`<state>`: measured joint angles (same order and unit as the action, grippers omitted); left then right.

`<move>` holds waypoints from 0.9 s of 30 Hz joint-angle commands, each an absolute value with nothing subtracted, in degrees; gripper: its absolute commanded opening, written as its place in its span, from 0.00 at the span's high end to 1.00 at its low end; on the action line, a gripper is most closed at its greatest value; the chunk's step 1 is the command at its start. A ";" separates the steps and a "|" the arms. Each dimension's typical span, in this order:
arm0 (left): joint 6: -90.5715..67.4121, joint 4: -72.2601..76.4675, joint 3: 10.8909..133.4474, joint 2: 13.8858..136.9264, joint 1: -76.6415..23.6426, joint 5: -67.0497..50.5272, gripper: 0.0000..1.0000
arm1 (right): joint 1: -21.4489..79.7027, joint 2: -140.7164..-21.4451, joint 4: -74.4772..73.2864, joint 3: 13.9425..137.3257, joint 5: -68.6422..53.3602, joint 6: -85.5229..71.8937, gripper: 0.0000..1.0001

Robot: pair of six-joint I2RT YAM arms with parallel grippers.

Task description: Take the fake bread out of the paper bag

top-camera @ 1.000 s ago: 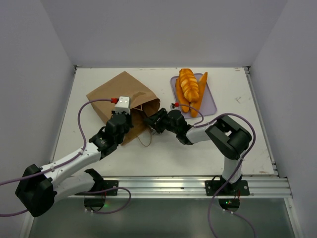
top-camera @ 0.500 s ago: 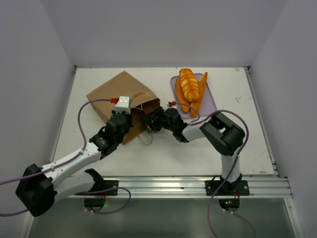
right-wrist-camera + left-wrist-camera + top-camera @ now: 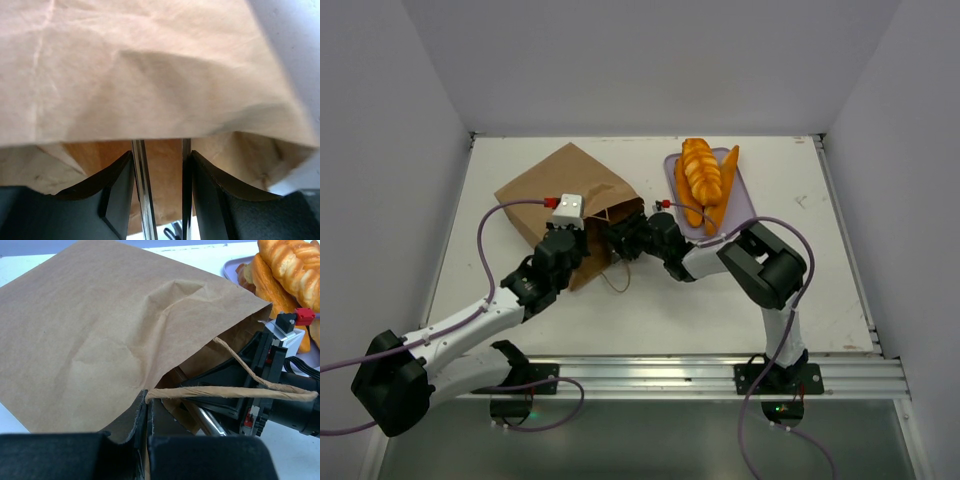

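Observation:
The brown paper bag [image 3: 560, 185] lies on its side, mouth facing right. My left gripper [image 3: 586, 246] is shut on the bag's upper lip where a string handle [image 3: 225, 392] starts; in its wrist view the fingers [image 3: 146, 412] pinch the paper. My right gripper [image 3: 620, 238] is part open around thin metal tongs [image 3: 142, 200] and sits at the bag's mouth, the tong arms reaching inside under the bag's upper flap [image 3: 150, 65]. Several glossy orange bread pieces [image 3: 702, 172] lie on the lavender tray [image 3: 745, 205]. No bread shows inside the bag.
The tray stands right of the bag, close behind my right arm; it and its bread [image 3: 285, 265] also show in the left wrist view. A second handle loop [image 3: 612, 282] lies on the white table in front of the bag. Grey walls close in the sides and back.
My right gripper with the tongs has moved left, from in front of the bag's mouth into it. The left gripper and the bag have stayed in place.

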<state>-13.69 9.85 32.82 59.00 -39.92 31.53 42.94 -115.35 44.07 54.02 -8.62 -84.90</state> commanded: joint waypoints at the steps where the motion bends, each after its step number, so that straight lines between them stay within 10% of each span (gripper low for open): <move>1: -12.75 14.24 34.10 58.45 -40.43 32.08 1.00 | 42.63 -116.89 45.70 57.48 -9.05 -86.40 0.50; 27: -13.27 15.38 34.10 60.99 -40.43 33.49 1.00 | 42.10 -114.00 50.79 52.22 -12.65 -87.28 0.85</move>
<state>-12.47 11.18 32.80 59.68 -39.94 31.94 42.30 -117.78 46.63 54.24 -11.60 -86.61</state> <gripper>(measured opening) 0.010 0.382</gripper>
